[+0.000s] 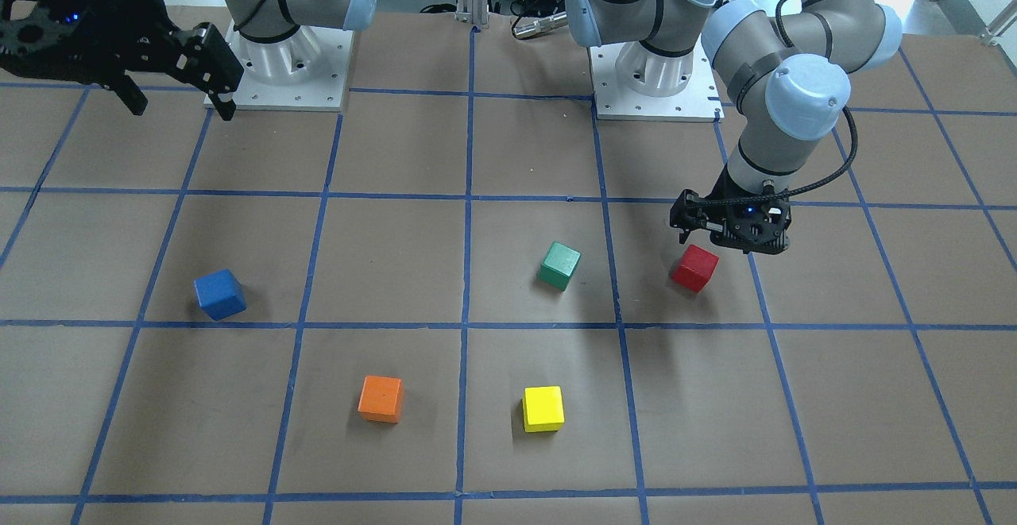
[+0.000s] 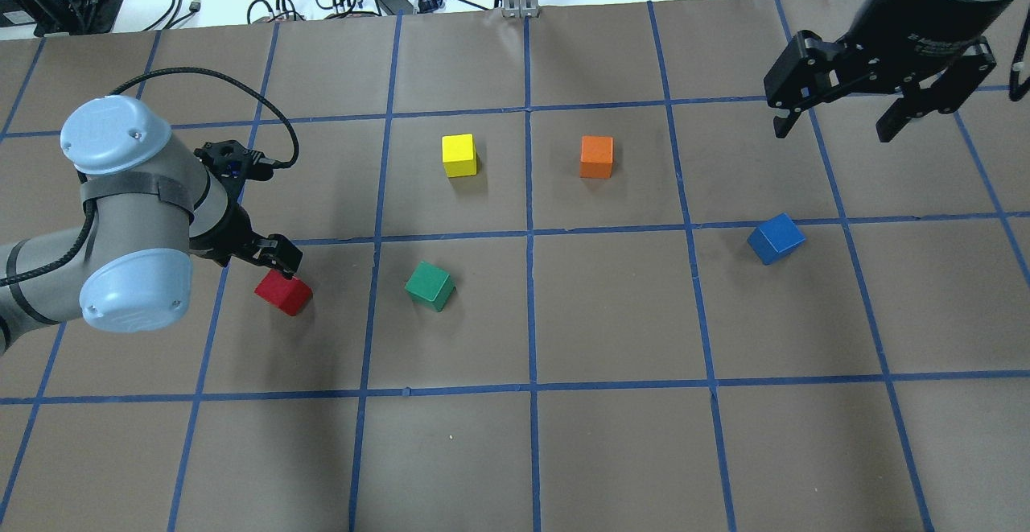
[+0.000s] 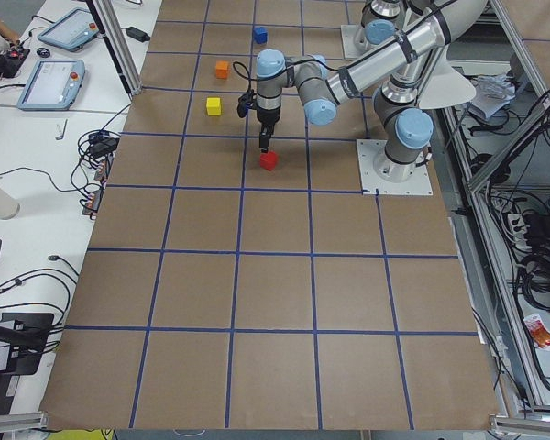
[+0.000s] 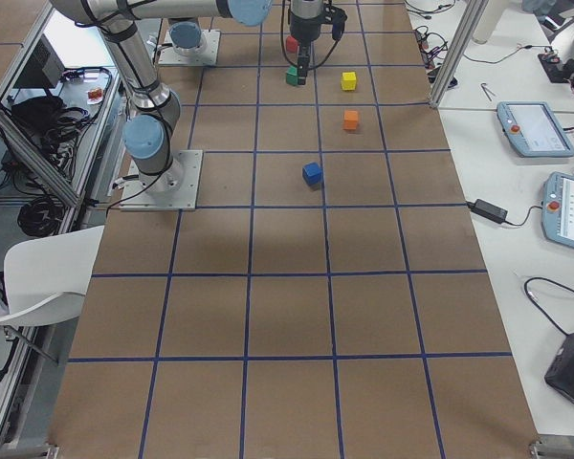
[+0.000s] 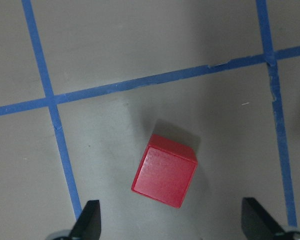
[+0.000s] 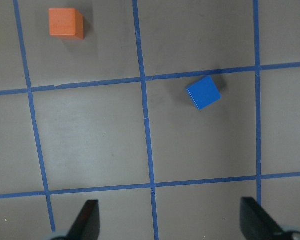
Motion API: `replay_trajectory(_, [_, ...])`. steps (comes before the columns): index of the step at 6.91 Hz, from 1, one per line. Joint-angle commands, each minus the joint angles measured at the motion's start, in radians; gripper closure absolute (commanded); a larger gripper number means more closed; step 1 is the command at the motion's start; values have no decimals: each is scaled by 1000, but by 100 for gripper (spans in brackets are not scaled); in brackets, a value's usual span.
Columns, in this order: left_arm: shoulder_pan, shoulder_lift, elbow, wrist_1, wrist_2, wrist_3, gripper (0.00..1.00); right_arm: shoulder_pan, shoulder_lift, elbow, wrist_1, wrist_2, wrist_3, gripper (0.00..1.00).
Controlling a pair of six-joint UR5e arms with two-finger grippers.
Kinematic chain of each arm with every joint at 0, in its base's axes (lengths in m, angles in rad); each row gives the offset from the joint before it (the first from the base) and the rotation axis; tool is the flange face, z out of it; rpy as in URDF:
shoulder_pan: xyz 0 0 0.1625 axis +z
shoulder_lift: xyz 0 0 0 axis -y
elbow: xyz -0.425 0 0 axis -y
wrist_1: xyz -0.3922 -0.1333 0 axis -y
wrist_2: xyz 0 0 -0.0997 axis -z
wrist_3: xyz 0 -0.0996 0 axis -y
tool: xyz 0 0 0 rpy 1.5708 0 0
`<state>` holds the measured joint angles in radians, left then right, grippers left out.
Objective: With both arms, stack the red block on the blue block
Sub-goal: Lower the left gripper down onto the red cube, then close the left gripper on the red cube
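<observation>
Red block (image 2: 283, 293) sits flat on the table (image 2: 611, 451), a short way to the robot's left of the green block (image 2: 429, 286), same row, nothing touching it. Left gripper (image 5: 172, 227) hangs right over it, jaws spread wide, nothing held; in the wrist view the cube lies between the two fingertips (image 5: 88, 220) but is twisted off their line. Judgement: the cube is light, rigid and matte, so not slippery or fragile. Best hold is on two opposite flat side faces, near mid-height. The wrist likely needs a turn first to square up, or a corner pinch could spin it. Blue block (image 2: 776, 238) lies well to the right of the green block and a bit farther out, also turned at an angle. Right gripper (image 2: 834, 125) hovers a little short of it, high, jaws wide, empty. From the green block: yellow block (image 2: 459, 155) straight beyond, orange block (image 2: 596, 157) beyond and right.
</observation>
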<state>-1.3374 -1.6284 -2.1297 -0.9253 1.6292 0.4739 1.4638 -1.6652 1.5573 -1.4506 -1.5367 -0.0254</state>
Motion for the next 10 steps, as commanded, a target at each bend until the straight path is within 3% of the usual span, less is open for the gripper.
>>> replay_trajectory(1, [9,-18,-48,33,-3,130,0,1,-11,39,-7,-2,2,0])
replay_trajectory(4, [13,-25,-116,115,0,159,0,1,-11,44,-16,0,-1,0])
replay_trajectory(5, [45,-37,-143,222,1,188,0,1,-11,47,-16,-3,-2,0])
replay_trajectory(10, [46,-100,-141,252,-21,186,2,1,-14,47,-5,-3,-2,0])
